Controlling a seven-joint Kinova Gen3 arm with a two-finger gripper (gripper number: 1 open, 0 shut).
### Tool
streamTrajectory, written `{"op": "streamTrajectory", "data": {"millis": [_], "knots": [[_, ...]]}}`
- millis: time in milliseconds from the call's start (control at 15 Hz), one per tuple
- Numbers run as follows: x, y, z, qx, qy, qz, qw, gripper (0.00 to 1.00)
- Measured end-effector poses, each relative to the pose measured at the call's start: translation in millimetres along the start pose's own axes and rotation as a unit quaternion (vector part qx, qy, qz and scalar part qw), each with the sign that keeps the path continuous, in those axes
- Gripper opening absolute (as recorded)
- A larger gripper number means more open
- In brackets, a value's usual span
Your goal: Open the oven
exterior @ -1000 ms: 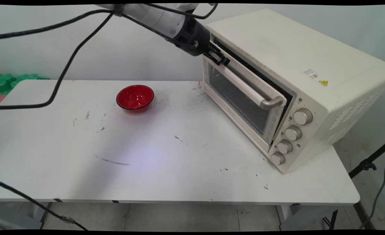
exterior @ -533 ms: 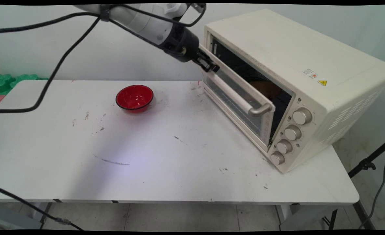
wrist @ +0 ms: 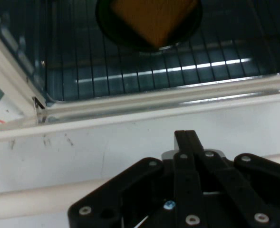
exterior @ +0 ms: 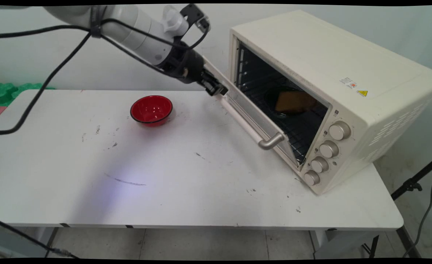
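- Since a second ago, your gripper [exterior: 216,88] has swung down and to the left, and the toaster oven door [exterior: 252,115] has come with it, from nearly closed to about half open.
- Your claw is shut at the far end of the door handle [exterior: 254,135], its fingers [wrist: 187,142] pressed together over the white bar.
- Past the fingers, the hand view shows you the door's upper edge and, beyond it, the wire rack [wrist: 168,71] inside.
- On that rack sits a dark round dish [wrist: 144,33] holding a brown slice of bread [wrist: 151,16].
- You see the cream toaster oven [exterior: 329,73] standing on the right of the white table [exterior: 164,190], four knobs [exterior: 325,150] down its front.
- Left of the gripper, well apart from the oven, stands a red bowl [exterior: 151,109], upright.
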Motion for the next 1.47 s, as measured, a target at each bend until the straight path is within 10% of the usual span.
{"op": "streamTrajectory", "data": {"millis": [1467], "knots": [[-115,-7,5,-0.015,0.002,0.017,0.9997,0.0]]}}
